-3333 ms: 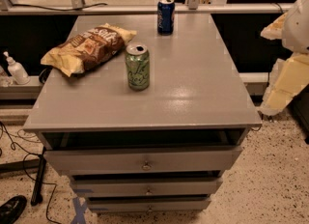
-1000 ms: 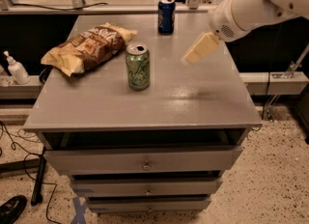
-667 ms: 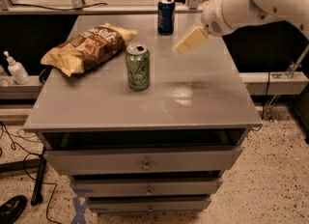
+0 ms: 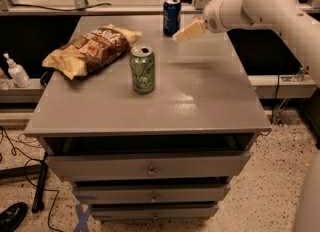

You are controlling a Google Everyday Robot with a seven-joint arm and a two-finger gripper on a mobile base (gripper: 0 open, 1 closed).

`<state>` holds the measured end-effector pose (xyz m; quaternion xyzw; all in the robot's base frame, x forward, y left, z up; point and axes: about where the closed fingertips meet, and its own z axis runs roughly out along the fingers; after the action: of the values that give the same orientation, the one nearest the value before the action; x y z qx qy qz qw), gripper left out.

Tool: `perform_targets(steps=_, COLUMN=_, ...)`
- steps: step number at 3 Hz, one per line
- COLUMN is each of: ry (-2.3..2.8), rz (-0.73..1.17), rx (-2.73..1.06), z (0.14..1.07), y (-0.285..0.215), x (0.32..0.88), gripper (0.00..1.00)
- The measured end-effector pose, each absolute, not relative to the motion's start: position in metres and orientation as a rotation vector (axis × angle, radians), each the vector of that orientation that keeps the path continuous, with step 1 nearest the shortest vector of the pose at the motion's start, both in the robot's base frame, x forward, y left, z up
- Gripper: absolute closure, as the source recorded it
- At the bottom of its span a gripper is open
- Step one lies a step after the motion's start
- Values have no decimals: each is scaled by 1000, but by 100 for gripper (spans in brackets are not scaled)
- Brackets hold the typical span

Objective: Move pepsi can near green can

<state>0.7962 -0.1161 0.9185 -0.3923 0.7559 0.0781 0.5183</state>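
The dark blue pepsi can (image 4: 171, 16) stands upright at the far edge of the grey cabinet top (image 4: 210, 96). The light green can (image 4: 142, 69) stands upright nearer the middle, in front and left of the blue one. My gripper (image 4: 186, 32) reaches in from the right on a white arm and hovers just right of the pepsi can, close to it but apart, holding nothing.
A brown chip bag (image 4: 89, 49) lies on the left of the top, next to the green can. The cabinet has drawers (image 4: 150, 168) below. A white bottle (image 4: 15, 71) stands on a ledge at the left. Cables lie on the floor.
The arm has swung in from the right and the gripper has moved left and farther back across the top, toward the pepsi can. The cans and bag have not moved.
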Motion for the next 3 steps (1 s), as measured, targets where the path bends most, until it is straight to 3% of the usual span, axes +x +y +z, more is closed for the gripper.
perform_targets(steps=3, ry=1751, rz=387, rx=-704, z=894, y=-91, x=896, gripper=0)
